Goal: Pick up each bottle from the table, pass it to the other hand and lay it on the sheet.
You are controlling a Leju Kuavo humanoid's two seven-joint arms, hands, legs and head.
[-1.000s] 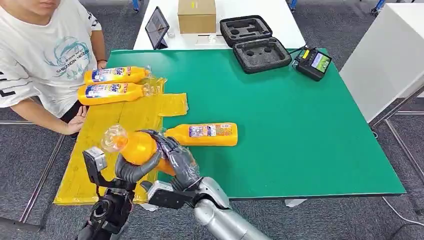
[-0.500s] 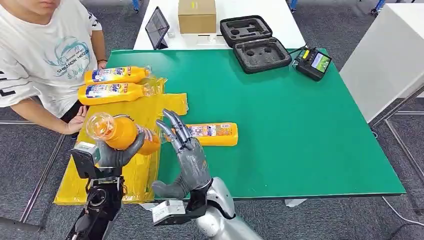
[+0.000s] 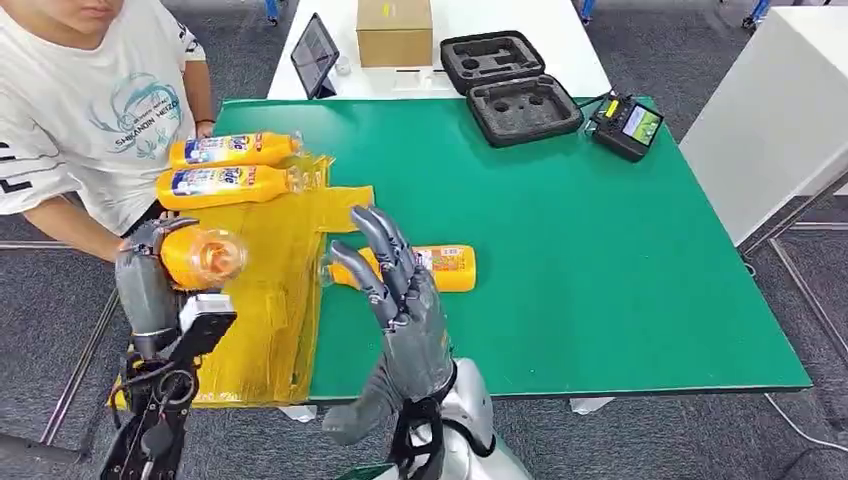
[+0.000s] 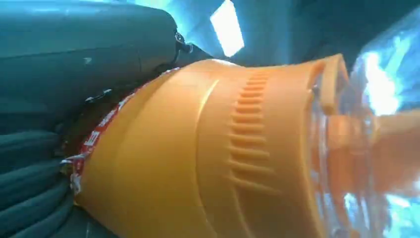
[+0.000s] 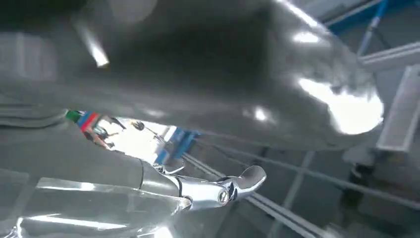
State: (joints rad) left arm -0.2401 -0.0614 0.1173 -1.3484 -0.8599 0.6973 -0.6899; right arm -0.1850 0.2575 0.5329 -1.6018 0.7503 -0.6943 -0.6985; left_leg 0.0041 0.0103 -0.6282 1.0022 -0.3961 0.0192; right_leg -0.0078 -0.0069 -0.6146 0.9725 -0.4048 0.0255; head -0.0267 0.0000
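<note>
The left hand [image 3: 150,275] grips an orange bottle [image 3: 197,257] above the yellow sheet [image 3: 262,300]; released tilted, it may roll off. The right hand [image 3: 400,300] is spread, holding nothing.

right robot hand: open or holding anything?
Open. In the head view the right robot hand is raised with fingers spread, nothing in it; the left robot hand holds the bottle.
</note>
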